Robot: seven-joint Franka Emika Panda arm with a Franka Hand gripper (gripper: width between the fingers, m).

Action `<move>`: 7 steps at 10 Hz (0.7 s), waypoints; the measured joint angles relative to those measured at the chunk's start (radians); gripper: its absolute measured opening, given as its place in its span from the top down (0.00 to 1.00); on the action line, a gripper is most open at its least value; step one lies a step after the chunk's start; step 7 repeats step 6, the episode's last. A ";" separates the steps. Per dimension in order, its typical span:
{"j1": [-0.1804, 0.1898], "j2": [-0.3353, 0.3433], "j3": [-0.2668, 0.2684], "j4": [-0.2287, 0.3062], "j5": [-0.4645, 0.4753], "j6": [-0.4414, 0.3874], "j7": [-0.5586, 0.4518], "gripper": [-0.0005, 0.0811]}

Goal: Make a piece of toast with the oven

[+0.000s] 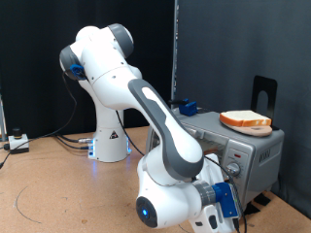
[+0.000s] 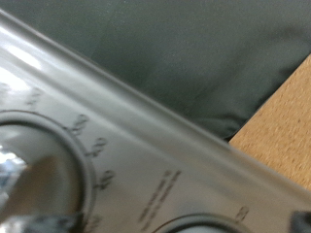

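Note:
The silver oven (image 1: 255,146) stands on the table at the exterior view's right. A slice of bread (image 1: 245,120) with a pale face and brown crust lies flat on its top; I cannot tell if this is the piece of toast or the second slice. My gripper (image 1: 229,178) is low in front of the oven, at its knob panel. The arm hides the door and the inside. In the wrist view the oven's silver panel (image 2: 146,146) fills the lower left of the frame, with one round knob (image 2: 39,184) and its printed numbers very close, and the edge of a second knob (image 2: 209,225).
A black stand (image 1: 264,92) and a blue object (image 1: 187,107) sit on top of the oven, at its back. Cables and a small box (image 1: 15,142) lie at the exterior view's left. The wooden table (image 2: 282,126) shows beside the oven. Dark curtains hang behind.

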 joint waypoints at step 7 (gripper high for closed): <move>-0.042 -0.062 -0.094 0.081 -0.109 -0.180 0.299 0.02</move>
